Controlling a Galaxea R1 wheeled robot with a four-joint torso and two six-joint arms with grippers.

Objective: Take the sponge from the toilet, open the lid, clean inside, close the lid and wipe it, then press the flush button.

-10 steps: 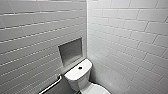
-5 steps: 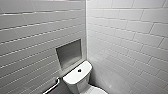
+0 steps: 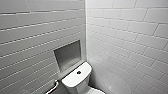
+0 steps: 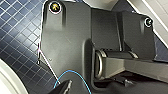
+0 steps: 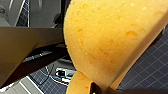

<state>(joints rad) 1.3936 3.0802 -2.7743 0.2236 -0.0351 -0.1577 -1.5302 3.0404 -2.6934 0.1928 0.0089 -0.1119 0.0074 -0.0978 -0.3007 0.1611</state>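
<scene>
The white toilet (image 3: 75, 81) stands low in the head view, in the corner of two tiled walls. Its cistern top carries the round dark flush button (image 3: 78, 72). Below the cistern a white sliver (image 3: 96, 91) shows at the picture's lower edge; I cannot tell whether it is the lid. In the right wrist view the orange-yellow sponge (image 5: 107, 37) looms large and is bent over, with my right gripper (image 5: 100, 90) shut on it. The left gripper (image 4: 63, 88) is open and holds nothing, above dark blue floor tiles.
A square recessed niche (image 3: 67, 55) sits in the left wall above the cistern. A white grab bar (image 3: 52, 87) runs beside the toilet on the left. The floor (image 4: 17, 30) is small dark blue tiles, and a white curved edge (image 4: 7, 80) lies close to my left arm.
The whole head picture has shifted, so the toilet sits lower and a little further left: the camera has moved. Both grippers stand as before.
</scene>
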